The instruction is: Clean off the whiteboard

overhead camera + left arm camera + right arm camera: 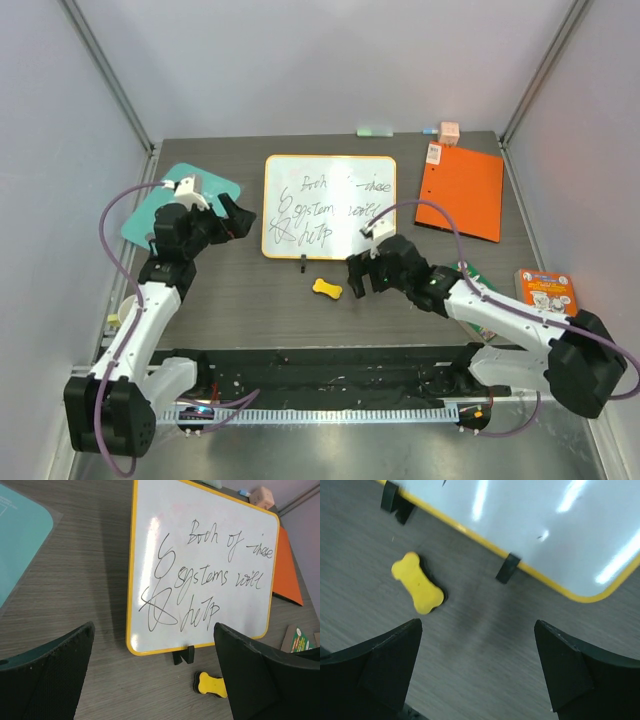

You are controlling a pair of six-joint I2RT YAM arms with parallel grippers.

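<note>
Top external: whiteboard (329, 206) ahead of left fingers (240, 216) and right fingers (356, 273); both wide, empty.

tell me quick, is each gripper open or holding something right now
left gripper: jaws open, holding nothing
right gripper: jaws open, holding nothing

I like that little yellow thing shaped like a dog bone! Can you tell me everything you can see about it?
The yellow bone-shaped piece is small and flat, with rounded knobs at both ends and a narrow middle. Its top is plain bright yellow and looks smooth, and a dark layer shows underneath. It lies flat on the grey wood-grain table, just in front of the near edge of the whiteboard but apart from it. The right gripper is open close by, not touching it.
</note>
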